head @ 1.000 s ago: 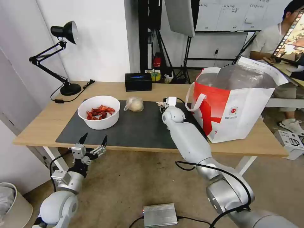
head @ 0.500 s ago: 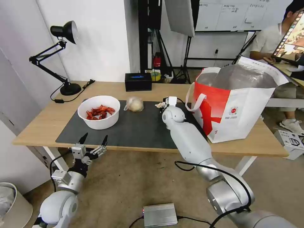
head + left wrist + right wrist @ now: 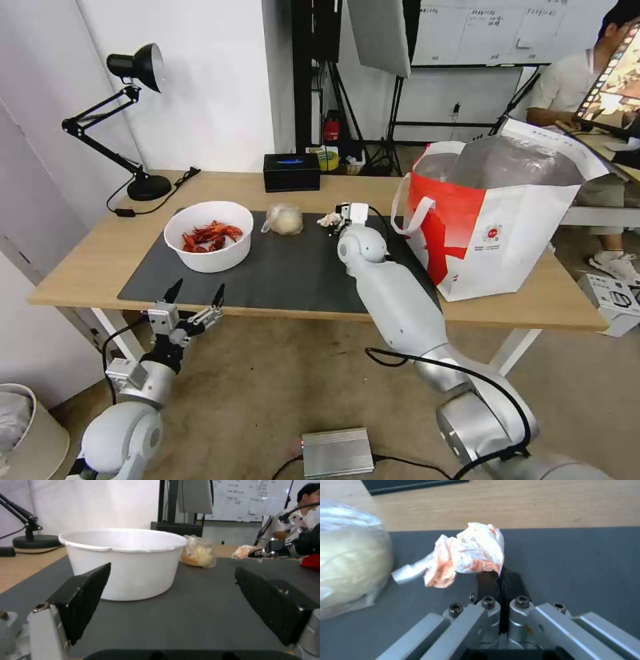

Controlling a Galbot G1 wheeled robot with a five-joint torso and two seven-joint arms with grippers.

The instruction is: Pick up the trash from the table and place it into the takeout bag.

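Observation:
My right gripper (image 3: pixel 341 218) (image 3: pixel 500 576) is over the dark mat (image 3: pixel 280 273), shut on the edge of the crumpled, red-stained white tissue (image 3: pixel 329 219) (image 3: pixel 470 552). I cannot tell whether the tissue touches the mat. Beside it lies the clear baggie with a beige lump (image 3: pixel 285 219) (image 3: pixel 350 565). The white bowl of red crayfish shells (image 3: pixel 208 237) (image 3: pixel 123 560) stands on the mat's left part. Right of the arm, the takeout bag (image 3: pixel 500 220) stands open. In front of the table's front edge, my left gripper (image 3: pixel 195 300) (image 3: pixel 172 568) is open and faces the bowl.
A black box (image 3: pixel 291 172) sits at the back of the light-wood table (image 3: pixel 87 260), and a black desk lamp (image 3: pixel 137 120) stands at the back left. A silver box with cables (image 3: pixel 337 452) lies on the floor.
The right gripper has shifted slightly left with the tissue, which now shows more fully beside it. The left arm has barely moved.

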